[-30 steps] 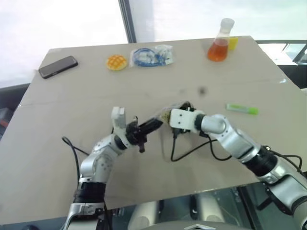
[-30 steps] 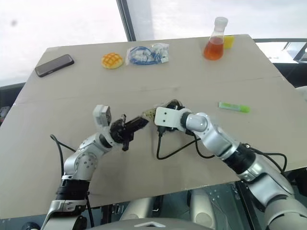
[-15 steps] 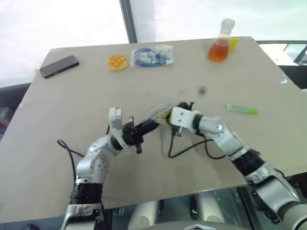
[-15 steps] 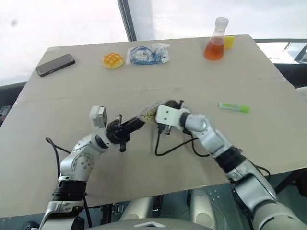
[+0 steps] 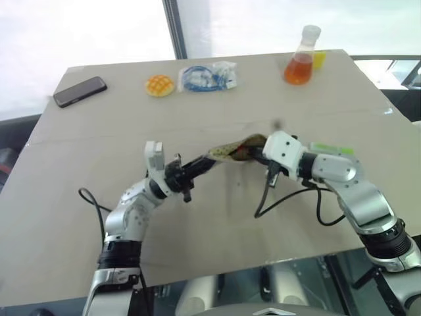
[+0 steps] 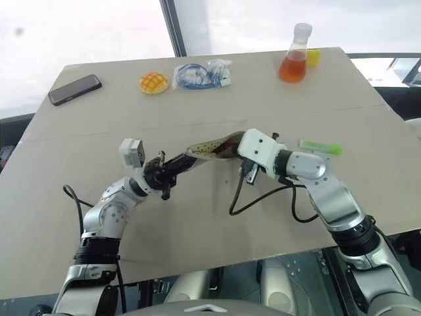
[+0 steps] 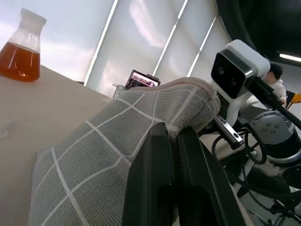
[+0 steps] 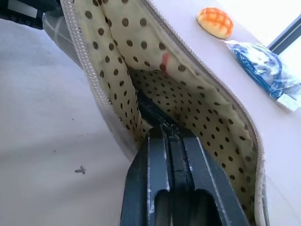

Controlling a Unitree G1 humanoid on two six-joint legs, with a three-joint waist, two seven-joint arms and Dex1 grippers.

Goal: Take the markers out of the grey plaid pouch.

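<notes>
Grey plaid pouch (image 6: 214, 146) stretched between left hand (image 6: 172, 168) and right hand (image 6: 245, 153).

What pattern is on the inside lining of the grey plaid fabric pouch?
Pale yellow lining with dark brown polka dots, clearest in the right wrist view.

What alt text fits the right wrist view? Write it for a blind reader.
The right gripper has its black fingers shut on a dark marker inside the open pouch, against its yellowish dotted lining.
</notes>
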